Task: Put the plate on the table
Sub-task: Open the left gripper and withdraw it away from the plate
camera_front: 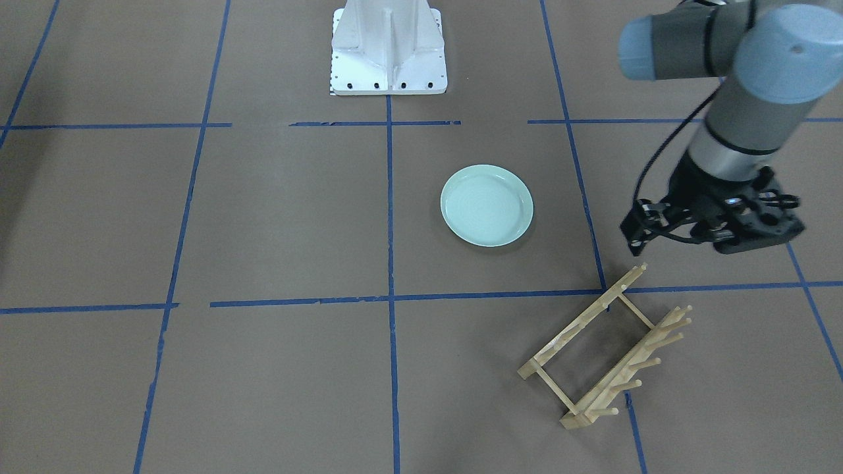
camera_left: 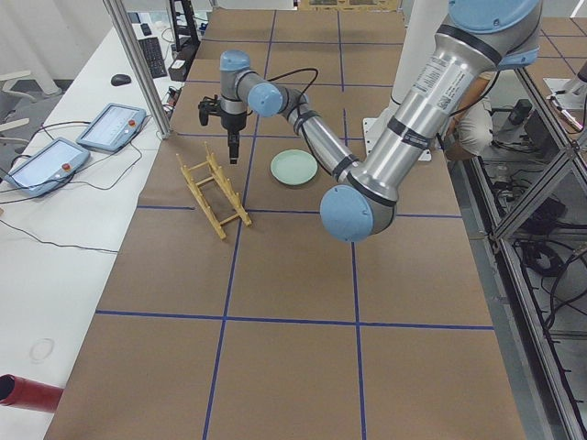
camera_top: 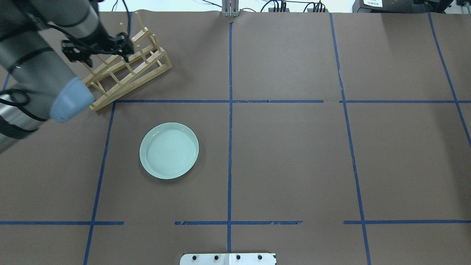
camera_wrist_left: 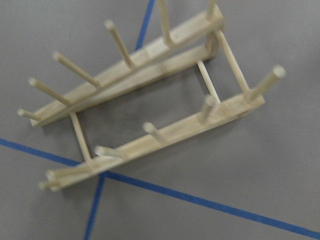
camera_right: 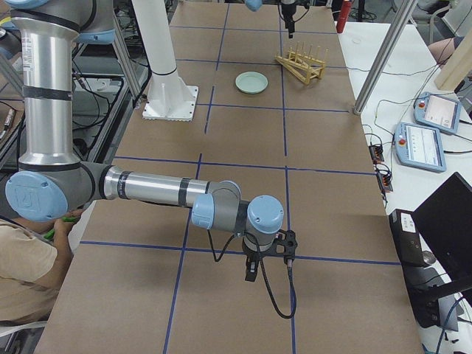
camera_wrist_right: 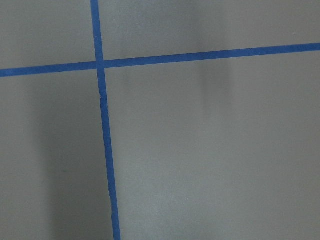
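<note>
The pale mint-green plate (camera_front: 487,205) lies flat on the brown table (camera_front: 276,217), right side up, in the square just left of the middle tape line in the overhead view (camera_top: 169,150). Nothing touches it. My left gripper (camera_front: 714,230) hangs above the wooden peg rack (camera_front: 606,349), well away from the plate, and holds nothing; I cannot tell whether it is open. My right gripper (camera_right: 251,269) shows only in the exterior right view, low over the table far from the plate; I cannot tell whether it is open.
The peg rack (camera_top: 127,68) stands slanted at the far left corner, empty, and fills the left wrist view (camera_wrist_left: 150,100). The white robot base (camera_front: 388,49) stands at the near edge. Blue tape lines (camera_wrist_right: 102,125) cross the table.
</note>
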`<state>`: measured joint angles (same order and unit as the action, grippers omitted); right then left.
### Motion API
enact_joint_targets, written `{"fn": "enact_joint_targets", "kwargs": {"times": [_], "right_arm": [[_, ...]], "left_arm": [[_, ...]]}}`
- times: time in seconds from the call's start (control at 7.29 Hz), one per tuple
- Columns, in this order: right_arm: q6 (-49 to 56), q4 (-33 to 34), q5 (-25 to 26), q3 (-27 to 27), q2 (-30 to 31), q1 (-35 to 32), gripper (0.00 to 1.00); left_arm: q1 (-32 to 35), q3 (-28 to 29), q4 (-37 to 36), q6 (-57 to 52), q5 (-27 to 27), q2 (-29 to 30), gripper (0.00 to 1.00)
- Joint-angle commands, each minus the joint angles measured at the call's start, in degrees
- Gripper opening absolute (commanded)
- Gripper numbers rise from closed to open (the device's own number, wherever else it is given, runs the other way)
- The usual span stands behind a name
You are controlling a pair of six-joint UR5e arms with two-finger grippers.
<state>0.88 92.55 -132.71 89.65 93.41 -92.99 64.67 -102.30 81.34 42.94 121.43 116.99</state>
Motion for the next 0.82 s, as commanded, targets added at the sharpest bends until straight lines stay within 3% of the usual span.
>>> {"fn": "enact_joint_targets", "kwargs": {"times": [0.0,0.27,0.41,0.69], "right_arm": [[0.0,0.0,0.0,0.0,0.01,0.0,1.0],[0.0,0.0,0.0,-0.09,0.02,0.0,1.0],[0.0,0.0,0.0,0.0,0.02,0.0,1.0],[0.0,0.0,0.0,0.0,0.01,0.0,1.0]], "left_arm": [[14.36,0.51,1.18,-27.51,8.0,-13.38,1.0],[25.11,6.72,3.37,-50.84,8.03,-21.94,1.0],[25.41,6.5,3.38,-51.55,8.21,-26.59,1.0],[25.24,6.84,3.38,-49.81,9.16,-27.25,1.0]]}}
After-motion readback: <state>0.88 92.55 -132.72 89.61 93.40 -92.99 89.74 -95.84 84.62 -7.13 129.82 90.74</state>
